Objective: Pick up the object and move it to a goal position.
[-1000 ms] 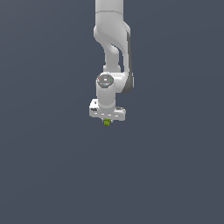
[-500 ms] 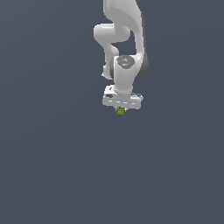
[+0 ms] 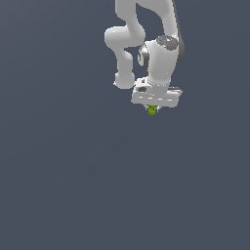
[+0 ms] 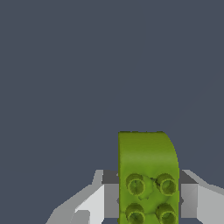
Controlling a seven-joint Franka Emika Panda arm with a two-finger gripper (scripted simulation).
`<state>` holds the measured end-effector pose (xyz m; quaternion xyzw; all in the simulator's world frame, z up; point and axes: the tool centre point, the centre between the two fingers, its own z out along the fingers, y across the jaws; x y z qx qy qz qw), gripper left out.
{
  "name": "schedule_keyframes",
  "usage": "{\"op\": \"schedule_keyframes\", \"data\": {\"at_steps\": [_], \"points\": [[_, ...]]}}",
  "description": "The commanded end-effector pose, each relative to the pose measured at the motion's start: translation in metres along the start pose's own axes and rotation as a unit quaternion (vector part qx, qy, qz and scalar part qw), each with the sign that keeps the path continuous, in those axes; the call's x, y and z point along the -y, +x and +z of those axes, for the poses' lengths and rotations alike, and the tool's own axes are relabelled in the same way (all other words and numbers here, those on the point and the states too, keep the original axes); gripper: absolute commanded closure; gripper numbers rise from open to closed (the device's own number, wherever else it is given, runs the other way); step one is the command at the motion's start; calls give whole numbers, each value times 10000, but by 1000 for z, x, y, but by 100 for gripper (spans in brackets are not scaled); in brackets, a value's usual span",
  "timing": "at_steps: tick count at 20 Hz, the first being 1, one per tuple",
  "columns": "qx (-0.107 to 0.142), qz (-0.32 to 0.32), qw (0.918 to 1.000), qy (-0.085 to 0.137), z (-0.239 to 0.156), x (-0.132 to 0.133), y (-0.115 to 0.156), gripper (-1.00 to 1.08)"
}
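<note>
The object is a tiny lime-green block with darker green studs. It hangs just under the white gripper, held up in the air in the upper middle of the exterior view. In the wrist view the block fills the space between the two grey fingers, which press on its sides. The gripper is shut on the block. The white arm rises out of the top of the exterior view.
A plain dark grey surface fills the rest of both views. No goal marker and no other object shows.
The arm has carried the block towards the exterior view's right and upward. The gripper has stayed shut on the block.
</note>
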<state>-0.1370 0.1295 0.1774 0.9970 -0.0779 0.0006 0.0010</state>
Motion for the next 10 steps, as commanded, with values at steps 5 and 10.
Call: {"op": "schedule_keyframes", "data": {"at_steps": [5, 10], "points": [[4, 5, 10000, 1, -27, 29, -14, 108], [6, 5, 10000, 5, -33, 36, -17, 108]]}}
